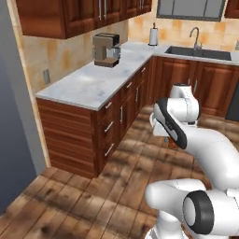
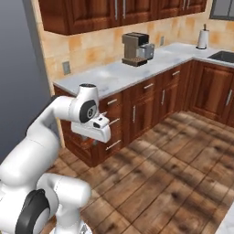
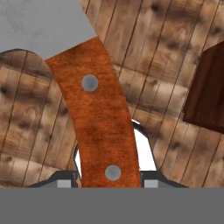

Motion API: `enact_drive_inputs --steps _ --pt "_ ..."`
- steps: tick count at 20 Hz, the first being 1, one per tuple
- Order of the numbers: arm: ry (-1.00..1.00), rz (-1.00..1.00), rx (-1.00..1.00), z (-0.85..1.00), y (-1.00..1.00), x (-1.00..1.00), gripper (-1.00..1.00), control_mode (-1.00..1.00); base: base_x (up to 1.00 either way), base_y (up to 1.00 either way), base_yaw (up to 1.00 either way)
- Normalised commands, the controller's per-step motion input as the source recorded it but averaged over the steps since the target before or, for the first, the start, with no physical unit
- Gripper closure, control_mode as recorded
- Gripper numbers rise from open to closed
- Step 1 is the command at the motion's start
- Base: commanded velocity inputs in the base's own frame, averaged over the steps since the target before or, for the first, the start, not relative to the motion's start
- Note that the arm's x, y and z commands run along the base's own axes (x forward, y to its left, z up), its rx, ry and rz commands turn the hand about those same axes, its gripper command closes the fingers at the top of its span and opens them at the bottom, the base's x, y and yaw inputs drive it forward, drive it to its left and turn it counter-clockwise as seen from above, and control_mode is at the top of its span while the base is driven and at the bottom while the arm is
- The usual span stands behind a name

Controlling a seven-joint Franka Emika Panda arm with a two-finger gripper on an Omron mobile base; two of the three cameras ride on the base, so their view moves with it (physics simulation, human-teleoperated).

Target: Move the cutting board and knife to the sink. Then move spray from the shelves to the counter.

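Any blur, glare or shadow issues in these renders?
Left base view: soft focus, faint gloss on the counter, no glare. Right base view: striped shadows on the floor. Hand view: the knife fills the frame, slightly blurred, evenly lit.

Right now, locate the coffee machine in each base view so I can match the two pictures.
Left base view: the coffee machine stands upper centre-left, on the counter below the wall cabinets.
Right base view: the coffee machine stands upper centre, on that same counter.
Shared landmark: the paper towel roll, farther along the counter to the machine's right, at upper right in the right base view.
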Motion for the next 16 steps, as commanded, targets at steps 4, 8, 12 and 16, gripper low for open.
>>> enact_drive_inputs --steps 4,8,12,16 --pt "0.0 0.0 0.0 0.0 0.0 0.0 1.0 1.0 0.55 0.06 -0.4" --pt "0.0 0.0 0.0 0.0 0.0 0.0 1.0 1.0 0.58 0.03 -0.37" --pt "0.0 0.0 0.0 0.0 0.0 0.0 1.0 1.0 0.61 0.0 -0.32" --pt "0.0 0.0 0.0 0.0 0.0 0.0 1.0 1.0 0.66 0.0 -0.25"
